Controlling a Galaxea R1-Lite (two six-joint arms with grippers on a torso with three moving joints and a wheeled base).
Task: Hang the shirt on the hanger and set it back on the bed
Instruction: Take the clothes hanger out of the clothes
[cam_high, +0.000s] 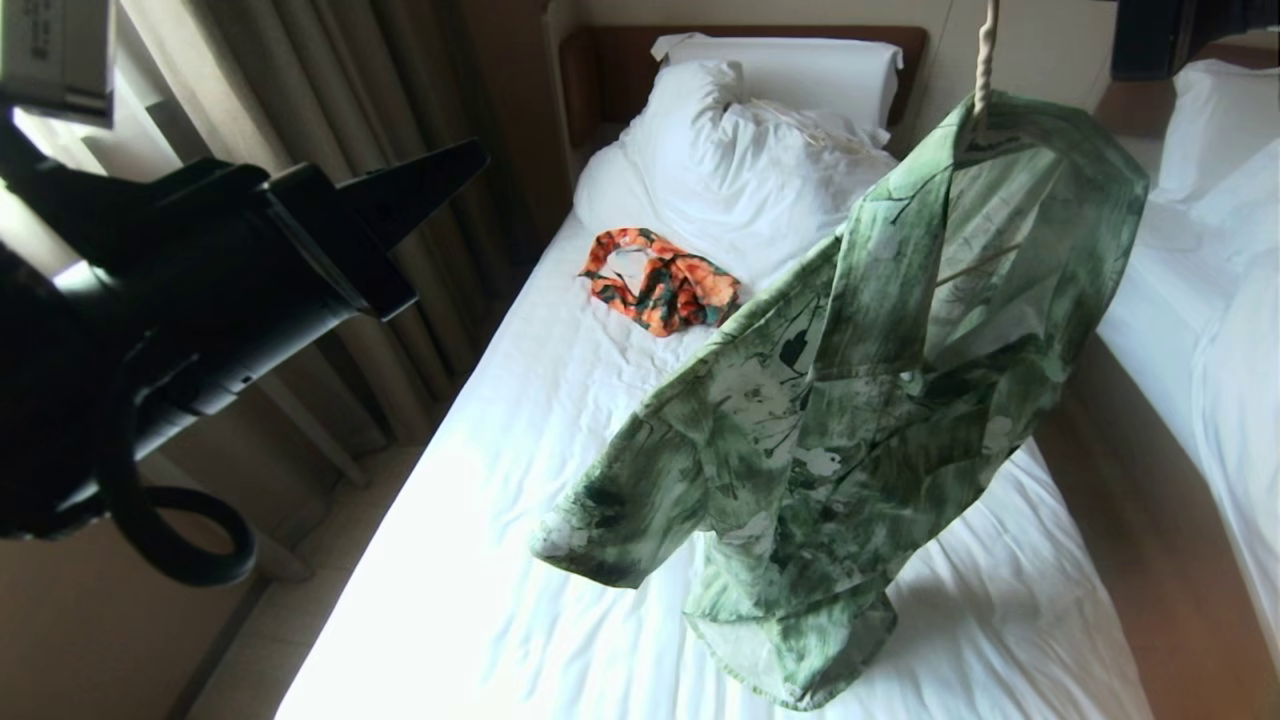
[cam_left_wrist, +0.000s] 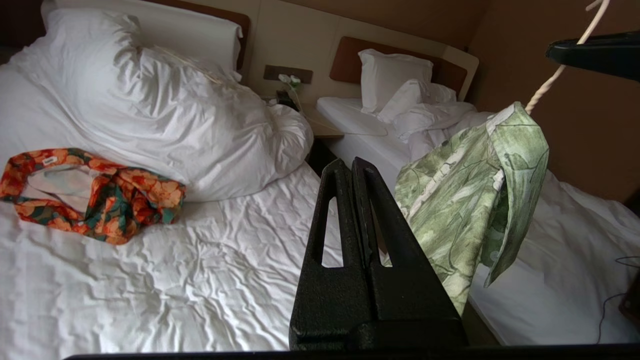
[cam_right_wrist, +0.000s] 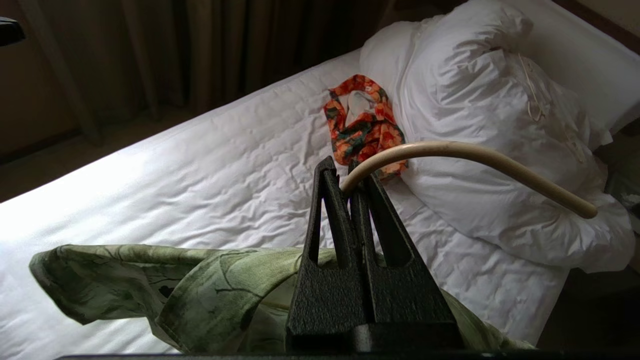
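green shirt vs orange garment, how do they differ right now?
The shirt hangs in the air from the hanger; the orange garment lies crumpled on the bed. The shirt is pale green with leaf print and larger; the garment is orange floral, smaller. Both are printed fabric.

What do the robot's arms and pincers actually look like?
Both are matt black. The left gripper and right gripper each have two tapered, wedge-shaped fingers with long slots cut through them and a grainy finish. A black cable loops under the chunky left arm.
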